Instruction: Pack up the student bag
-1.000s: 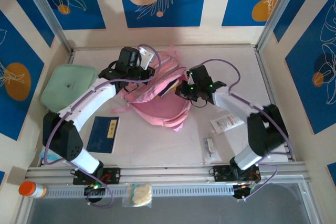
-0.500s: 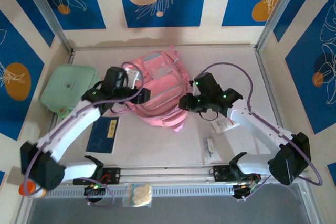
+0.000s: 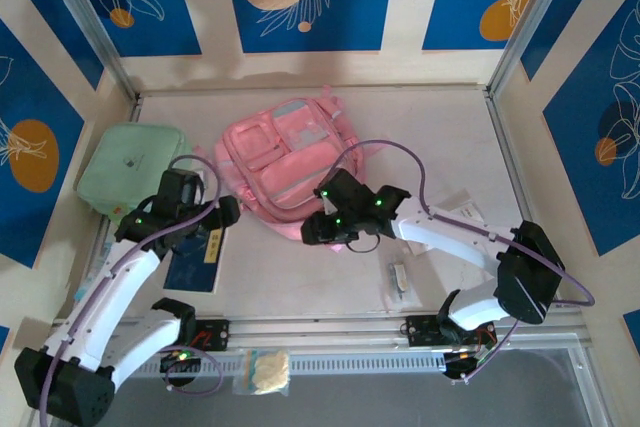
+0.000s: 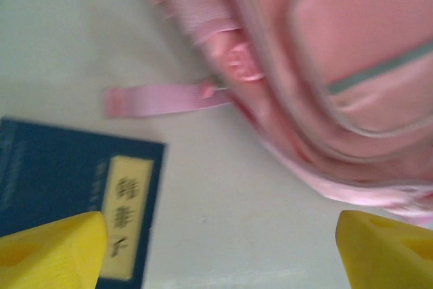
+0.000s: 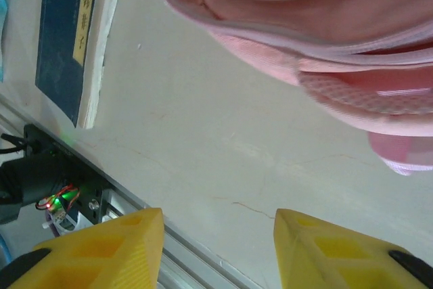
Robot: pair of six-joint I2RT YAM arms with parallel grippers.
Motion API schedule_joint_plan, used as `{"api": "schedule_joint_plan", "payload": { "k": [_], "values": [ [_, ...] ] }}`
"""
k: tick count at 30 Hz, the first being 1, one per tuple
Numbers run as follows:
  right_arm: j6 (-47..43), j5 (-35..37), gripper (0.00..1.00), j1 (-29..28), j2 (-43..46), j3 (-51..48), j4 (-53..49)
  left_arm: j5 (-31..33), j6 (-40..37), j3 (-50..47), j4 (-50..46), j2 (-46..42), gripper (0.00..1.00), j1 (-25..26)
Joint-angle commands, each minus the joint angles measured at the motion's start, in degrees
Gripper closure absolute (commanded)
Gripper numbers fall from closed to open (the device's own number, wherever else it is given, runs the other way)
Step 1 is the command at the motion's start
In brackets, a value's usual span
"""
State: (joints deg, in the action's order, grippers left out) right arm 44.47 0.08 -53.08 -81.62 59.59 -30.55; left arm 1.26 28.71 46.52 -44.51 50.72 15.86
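The large pink fabric backpack (image 3: 285, 157) lies flat, pockets up. The left gripper (image 4: 220, 252) hangs released and empty off its near-left corner. The right gripper (image 5: 218, 248), likewise released, hangs off its near edge.

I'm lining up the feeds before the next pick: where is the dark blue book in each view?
Top external: the blue book lies left of centre on the table, below and left of the pink backpack.
Left wrist: lower left, with the backpack at upper right.
Right wrist: upper left, with the backpack along the top.
Shared landmark: the pink backpack.
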Motion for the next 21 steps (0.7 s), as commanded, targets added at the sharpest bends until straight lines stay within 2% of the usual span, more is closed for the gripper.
{"api": "schedule_joint_plan", "payload": {
  "k": [1,5,7,13,16,21],
  "values": [
    [2.1,0.2,0.50,-2.0,-1.0,-0.7,3.7,3.8,2.2,-2.6,-5.6,-0.9,0.10,-4.9],
    [2.7,0.9,0.47,-2.9,-2.8,-0.4,5.1,3.5,4.8,-3.4,-4.4,1.1,0.03,-10.0],
    [3.2,1.0,0.46,-3.0,-3.8,-0.6,6.2,1.3,7.5,-4.6,-0.3,2.6,0.00,-12.8],
    [2.5,0.0,0.41,-3.0,-8.2,1.7,7.6,5.6,9.0,-8.9,2.9,5.0,0.01,-19.3],
    [2.4,-1.4,0.39,-3.1,-11.0,3.0,8.2,3.7,9.7,-11.7,5.0,5.0,0.01,-23.8],
    [2.2,-4.1,0.36,-3.1,-17.2,5.2,11.2,2.6,9.1,-15.8,7.7,5.4,0.01,-28.1]
  ]
}}
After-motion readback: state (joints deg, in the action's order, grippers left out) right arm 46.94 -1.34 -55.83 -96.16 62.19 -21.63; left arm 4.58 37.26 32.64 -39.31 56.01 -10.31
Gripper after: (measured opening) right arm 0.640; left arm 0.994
